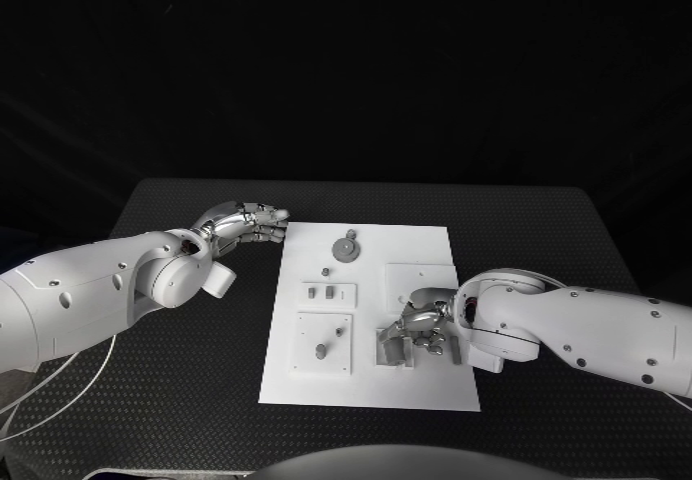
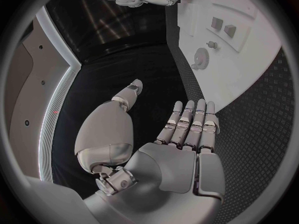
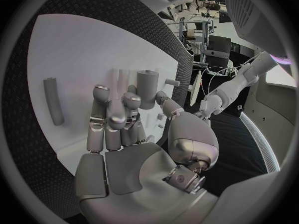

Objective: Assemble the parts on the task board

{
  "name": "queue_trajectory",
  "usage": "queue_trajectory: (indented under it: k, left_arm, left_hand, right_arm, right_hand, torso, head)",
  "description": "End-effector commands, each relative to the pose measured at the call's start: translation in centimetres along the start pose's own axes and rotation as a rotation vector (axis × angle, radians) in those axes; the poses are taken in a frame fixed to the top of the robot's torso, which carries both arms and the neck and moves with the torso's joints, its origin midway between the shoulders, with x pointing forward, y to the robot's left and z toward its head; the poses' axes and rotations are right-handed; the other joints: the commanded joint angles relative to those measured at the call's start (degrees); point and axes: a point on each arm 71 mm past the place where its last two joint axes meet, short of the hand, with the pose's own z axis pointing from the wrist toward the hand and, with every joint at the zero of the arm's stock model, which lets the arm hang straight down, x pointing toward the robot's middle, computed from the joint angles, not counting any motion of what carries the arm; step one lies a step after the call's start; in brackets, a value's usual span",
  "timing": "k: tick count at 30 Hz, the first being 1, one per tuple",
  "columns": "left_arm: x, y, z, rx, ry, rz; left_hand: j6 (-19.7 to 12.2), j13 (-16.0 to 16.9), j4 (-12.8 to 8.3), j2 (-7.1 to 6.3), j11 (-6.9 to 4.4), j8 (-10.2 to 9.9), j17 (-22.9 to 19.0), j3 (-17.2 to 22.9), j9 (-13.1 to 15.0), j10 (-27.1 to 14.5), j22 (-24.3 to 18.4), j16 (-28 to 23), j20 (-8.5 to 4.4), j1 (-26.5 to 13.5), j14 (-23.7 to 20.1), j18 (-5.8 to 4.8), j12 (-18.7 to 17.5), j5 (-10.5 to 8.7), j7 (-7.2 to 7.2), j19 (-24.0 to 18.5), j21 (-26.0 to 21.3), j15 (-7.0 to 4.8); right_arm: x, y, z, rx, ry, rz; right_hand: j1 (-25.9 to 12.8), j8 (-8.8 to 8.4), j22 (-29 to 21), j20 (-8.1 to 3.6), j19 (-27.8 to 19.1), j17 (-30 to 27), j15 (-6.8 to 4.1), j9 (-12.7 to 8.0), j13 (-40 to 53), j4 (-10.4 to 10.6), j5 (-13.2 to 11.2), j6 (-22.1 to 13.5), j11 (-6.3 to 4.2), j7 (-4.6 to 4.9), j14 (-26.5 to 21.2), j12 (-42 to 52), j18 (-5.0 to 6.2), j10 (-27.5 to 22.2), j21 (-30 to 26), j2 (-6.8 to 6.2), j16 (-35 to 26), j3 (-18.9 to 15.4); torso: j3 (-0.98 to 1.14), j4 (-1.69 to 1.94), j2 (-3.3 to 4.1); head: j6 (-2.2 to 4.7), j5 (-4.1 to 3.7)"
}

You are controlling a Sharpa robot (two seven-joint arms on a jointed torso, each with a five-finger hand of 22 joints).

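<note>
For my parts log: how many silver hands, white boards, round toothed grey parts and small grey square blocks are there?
Silver many-fingered hands: 2, the left hand and the right hand
White flat task board: 1
Round toothed grey part: 1
Small grey square blocks: 2
Total: 6

- The task board's (image 1: 418, 385) near edge strip lies bare.
- The right hand (image 1: 415, 330) blocks its right-side parts.
- The left hand (image 1: 245, 224) crowds its far left corner.
</note>
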Motion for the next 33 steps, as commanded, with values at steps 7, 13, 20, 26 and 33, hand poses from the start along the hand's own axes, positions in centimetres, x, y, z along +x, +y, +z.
queue_trajectory:
  k: [7, 13, 20, 26, 33]
  left_arm:
    - [0.12, -0.13, 0.04, 0.007, 0.015, -0.009]
    - [0.11, -0.12, 0.03, 0.006, 0.015, -0.009]
    - [0.14, -0.11, 0.03, 0.004, 0.020, -0.010]
    - [0.12, -0.10, 0.01, 0.003, 0.020, -0.010]
    - [0.12, -0.10, 0.02, 0.003, 0.020, -0.010]
  left_hand:
    - [-0.49, 0.07, 0.01, 0.63, 0.47, 0.34, 0.10, -0.33, 0.12, -0.08, 0.06, 0.22, 0.05, -0.18, -0.04, -0.87, 0.16, 0.01, 4.44, -0.41, 0.32, 0.25]
    - [-0.50, 0.07, 0.01, 0.68, 0.49, 0.36, 0.11, -0.39, 0.14, -0.07, 0.07, 0.21, 0.05, -0.20, -0.05, -0.87, 0.16, 0.01, 4.44, -0.43, 0.31, 0.25]
    - [-0.50, 0.07, 0.01, 0.68, 0.49, 0.36, 0.11, -0.39, 0.14, -0.07, 0.07, 0.21, 0.05, -0.20, -0.05, -0.87, 0.16, 0.01, 4.44, -0.43, 0.31, 0.25]
    - [-0.51, 0.07, 0.01, 0.68, 0.49, 0.36, 0.11, -0.39, 0.14, -0.07, 0.07, 0.21, 0.05, -0.20, -0.05, -0.87, 0.16, 0.01, 4.44, -0.44, 0.31, 0.25]
    - [-0.51, 0.07, 0.01, 0.68, 0.49, 0.36, 0.11, -0.39, 0.14, -0.07, 0.07, 0.21, 0.05, -0.20, -0.05, -0.87, 0.16, 0.01, 4.44, -0.44, 0.31, 0.25]
  right_arm:
    - [0.36, 0.34, 0.08, -0.026, 0.019, 0.004]
    - [0.40, 0.34, 0.07, -0.028, 0.027, 0.001]
    - [0.40, 0.27, 0.05, -0.026, 0.029, 0.001]
    - [0.28, 0.12, 0.04, -0.021, 0.019, 0.005]
    - [0.18, -0.05, 0.03, -0.016, 0.015, 0.005]
  right_hand:
    - [-0.36, -0.25, 0.83, 0.11, -0.05, -0.10, -0.30, -0.03, -0.08, 0.24, 0.11, 0.26, -0.27, 0.04, 0.00, -0.23, 0.89, -0.16, -0.22, 0.04, 0.03, -0.01]
    - [-0.36, -0.25, 0.83, 0.11, -0.05, -0.10, -0.30, -0.03, -0.08, 0.24, 0.11, 0.26, -0.27, 0.04, 0.00, -0.23, 0.89, -0.16, -0.22, 0.04, 0.03, -0.01]
    - [-0.36, -0.25, 0.83, 0.11, -0.05, -0.10, -0.30, -0.03, -0.08, 0.24, 0.11, 0.26, -0.27, 0.04, 0.00, -0.23, 0.89, -0.16, -0.22, 0.04, 0.03, -0.01]
    - [-0.36, -0.25, 0.83, 0.11, -0.05, -0.10, -0.30, -0.03, -0.08, 0.24, 0.11, 0.26, -0.27, 0.04, 0.00, -0.23, 0.89, -0.16, -0.22, 0.04, 0.03, -0.01]
    - [-0.36, -0.25, 0.83, 0.11, -0.05, -0.10, -0.30, -0.03, -0.08, 0.24, 0.11, 0.26, -0.27, 0.04, 0.00, -0.23, 0.89, -0.16, -0.22, 0.04, 0.03, -0.01]
  torso:
    - [0.01, -0.01, 0.02]
    - [0.02, -0.01, 0.01]
    - [0.00, 0.04, -0.01]
    - [-0.01, 0.03, 0.00]
    - [-0.01, 0.01, 0.00]
  head:
    - [0.14, -0.04]
    - [0.12, -0.06]
    - [0.04, -0.10]
    - [0.07, -0.11]
    - [0.09, -0.11]
